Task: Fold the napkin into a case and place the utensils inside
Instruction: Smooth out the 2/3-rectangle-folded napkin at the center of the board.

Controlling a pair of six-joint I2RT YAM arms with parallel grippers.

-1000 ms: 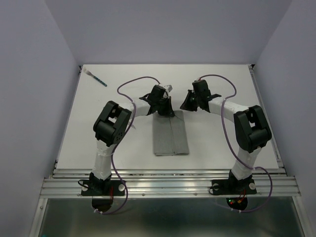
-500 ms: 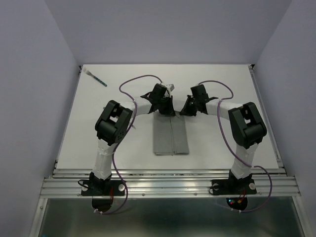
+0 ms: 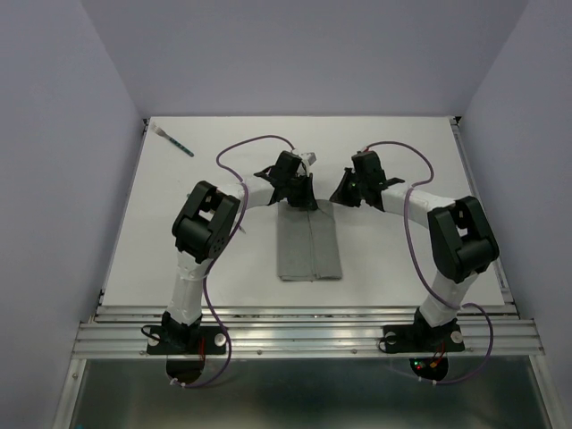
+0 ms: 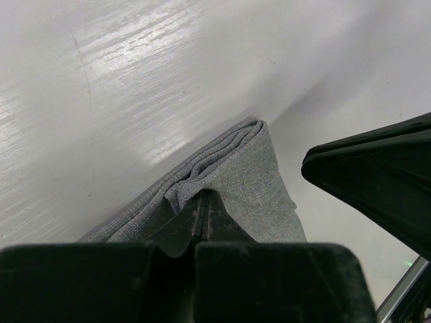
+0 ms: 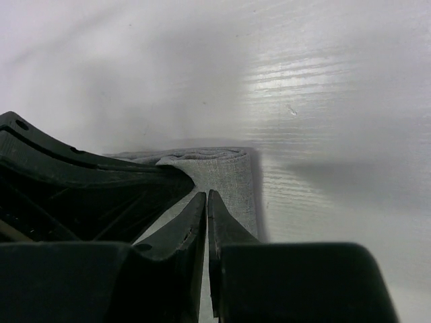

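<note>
On the table (image 3: 411,268) the folded napkin (image 3: 308,246) lies between my arms, and its stacked layers could slide apart or drag across the smooth top if I pull too hard. My left gripper (image 4: 202,196) looks closed on a pinch of cloth at the far end, and so thin a pinch may slip out. My right gripper (image 5: 207,202), nearly closed on nothing just beside that end, could snag the fold. The one utensil (image 3: 176,143) I see lies well apart, far left.

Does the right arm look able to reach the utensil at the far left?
Probably not. The utensil lies in the far left corner, and the left gripper, pinching the napkin at its far edge, sits between it and the right gripper.
</note>
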